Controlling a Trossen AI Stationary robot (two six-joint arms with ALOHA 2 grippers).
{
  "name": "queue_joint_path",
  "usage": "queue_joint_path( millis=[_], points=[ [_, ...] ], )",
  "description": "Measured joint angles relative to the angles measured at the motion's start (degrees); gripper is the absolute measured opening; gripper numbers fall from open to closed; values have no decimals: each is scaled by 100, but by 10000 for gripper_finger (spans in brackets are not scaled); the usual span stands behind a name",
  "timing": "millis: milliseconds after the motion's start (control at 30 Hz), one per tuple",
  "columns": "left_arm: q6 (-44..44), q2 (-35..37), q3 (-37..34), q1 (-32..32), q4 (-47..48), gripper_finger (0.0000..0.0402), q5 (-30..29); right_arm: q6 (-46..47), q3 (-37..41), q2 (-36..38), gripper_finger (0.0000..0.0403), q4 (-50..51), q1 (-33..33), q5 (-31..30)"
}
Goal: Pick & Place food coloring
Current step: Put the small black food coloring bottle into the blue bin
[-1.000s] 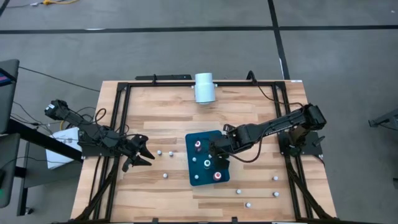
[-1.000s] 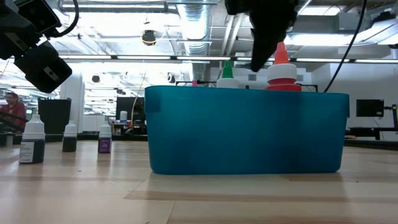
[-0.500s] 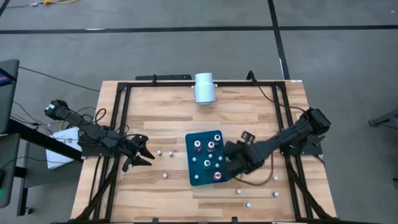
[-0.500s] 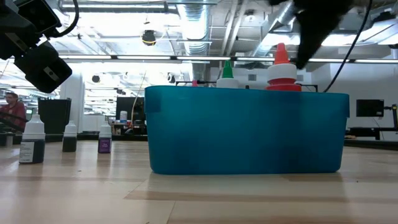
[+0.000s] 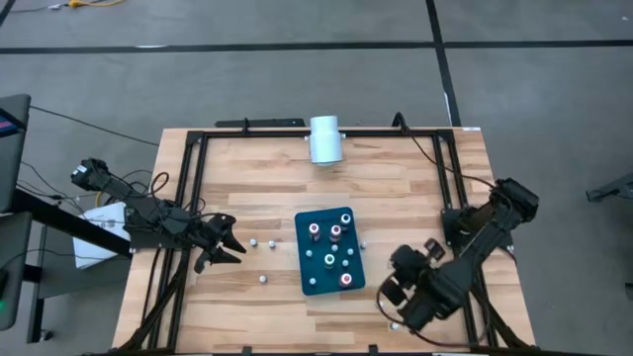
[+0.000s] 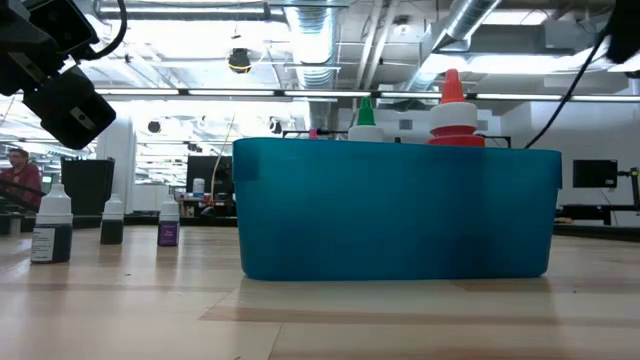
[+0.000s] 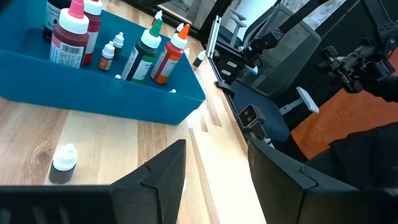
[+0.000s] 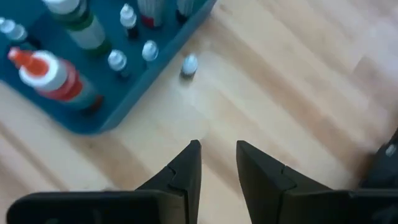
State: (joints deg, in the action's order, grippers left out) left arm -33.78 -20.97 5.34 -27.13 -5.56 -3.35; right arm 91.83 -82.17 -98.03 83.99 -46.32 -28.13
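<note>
Black and two-fingered, my right gripper (image 5: pixel 388 294) hangs over the near right part of the pale wooden table (image 5: pixel 415 188), its fingers (image 8: pixel 186 168) standing a narrow gap apart with nothing between them. Just beyond my fingertips sits one small food coloring bottle with a whitish cap (image 8: pixel 189 64), alone on the wood right beside the wall of the teal rectangular plastic tray (image 8: pixel 146 84).

Inside that tray (image 5: pixel 308 282), at the table's middle, stand the bigger food coloring bottles: a red-bodied one with an orange-red pointed cap (image 8: pixel 48 71), a green-capped one (image 6: pixel 365 112), a pink-capped one with a printed label (image 7: pixel 67 38) too small to read, and several tiny whitish-capped droppers (image 8: pixel 117 60) among them. More tiny bottles lie scattered on the wood: a few to the tray's left (image 5: pixel 262 279), others near my right gripper (image 5: pixel 439 309).

My left gripper (image 5: pixel 226 242) waits at the left side of the table, fingers (image 7: pixel 163 178) apart and empty, with a dark little bottle with a white cap (image 7: pixel 63 164) on the wood close by.

At the far edge lies a large white cylinder (image 5: pixel 324 138). A black metal frame (image 5: pixel 193 178) borders the table. From table height, three small dark bottles (image 6: pixel 110 222) stand at the left, and a person (image 6: pixel 18 178) shows in the room behind.
</note>
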Motion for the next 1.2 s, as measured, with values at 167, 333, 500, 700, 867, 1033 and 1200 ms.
queue_joint_path(
  millis=[167, 333, 500, 700, 867, 1033, 1200],
  points=[
    [0, 0, 0, -1, -36, 165, 1, 485, 2, -10, 93, -89, -354, 136],
    [-2, 0, 0, 0, -40, 165, 1, 586, 2, -10, 93, -86, -430, 126],
    [-108, 0, -1, -1, -38, 165, 8, 584, 2, -10, 93, -67, -423, 77],
    [-297, 0, 0, -1, -36, 165, 6, 713, 2, -10, 93, -73, -497, -54],
    [-289, 0, -1, -1, 12, 165, 4, 869, 2, -10, 93, -481, -727, -60],
    [-283, 0, -2, 1, 59, 165, 1, 837, 1, -69, 93, -1283, -1055, -549],
    [-249, 0, -2, 2, 69, 165, 1, 945, 0, -194, 93, -1824, -1290, -740]
  ],
)
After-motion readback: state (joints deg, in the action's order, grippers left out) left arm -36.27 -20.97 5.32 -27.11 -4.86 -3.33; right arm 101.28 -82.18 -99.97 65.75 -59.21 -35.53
